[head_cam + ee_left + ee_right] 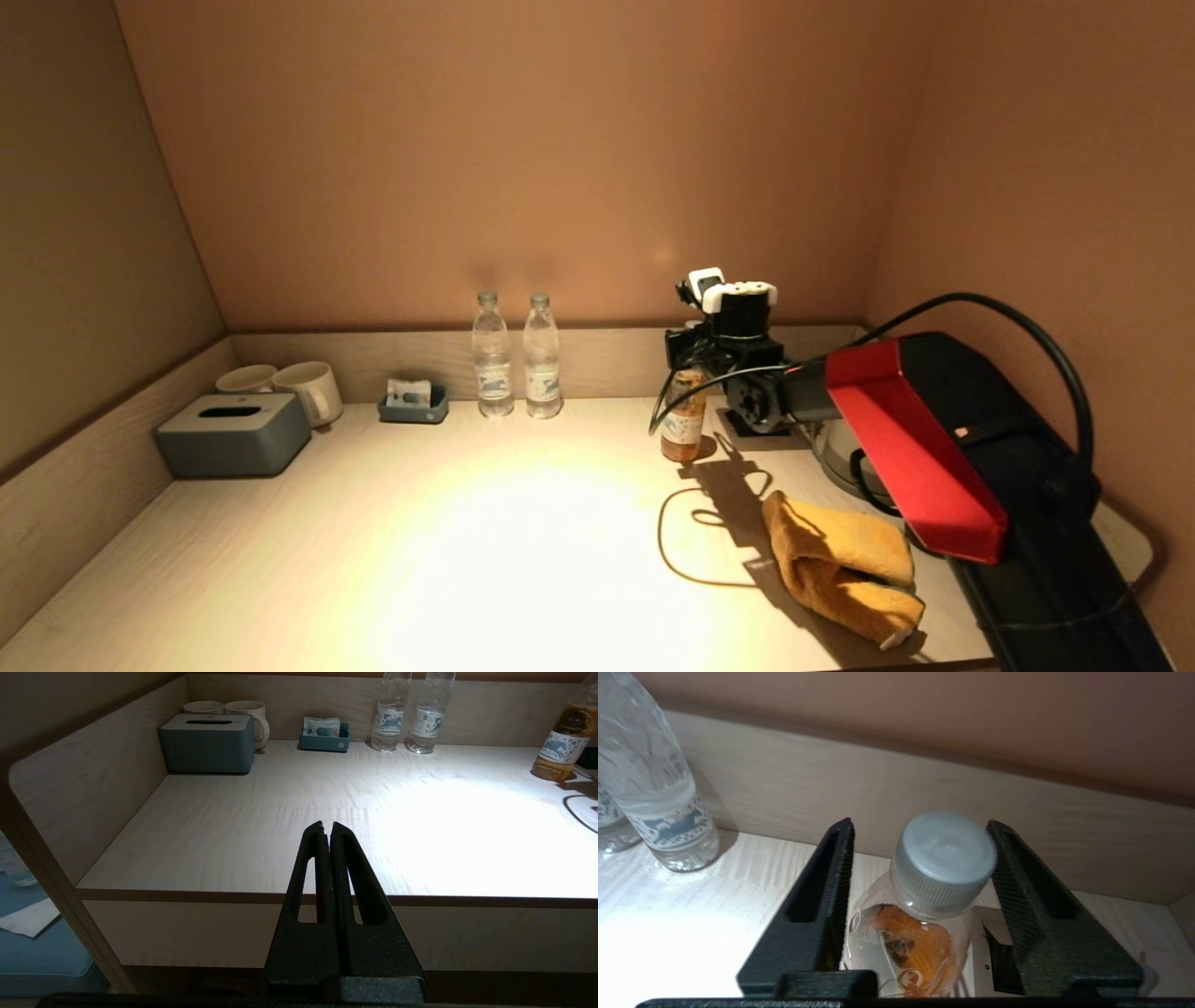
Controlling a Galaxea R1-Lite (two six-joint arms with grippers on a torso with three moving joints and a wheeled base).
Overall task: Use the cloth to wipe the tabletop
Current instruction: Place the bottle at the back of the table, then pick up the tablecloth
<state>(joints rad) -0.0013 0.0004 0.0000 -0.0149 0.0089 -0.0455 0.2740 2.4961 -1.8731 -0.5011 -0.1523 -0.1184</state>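
From the head view, the yellow cloth lies crumpled on the bench at its near right, well apart from the right tool, which is up at the amber bottle near the back wall.

Left wrist view: the left tool hangs off the bench's front edge, fingers pressed together, holding nothing.

Right wrist view: the right tool stands wide, one finger on each side of the bottle's grey cap.

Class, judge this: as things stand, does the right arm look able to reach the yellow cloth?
Probably yes. The cloth lies uncovered near the table's front edge on that arm's side. But the right hand is open around the tea bottle and must withdraw first.
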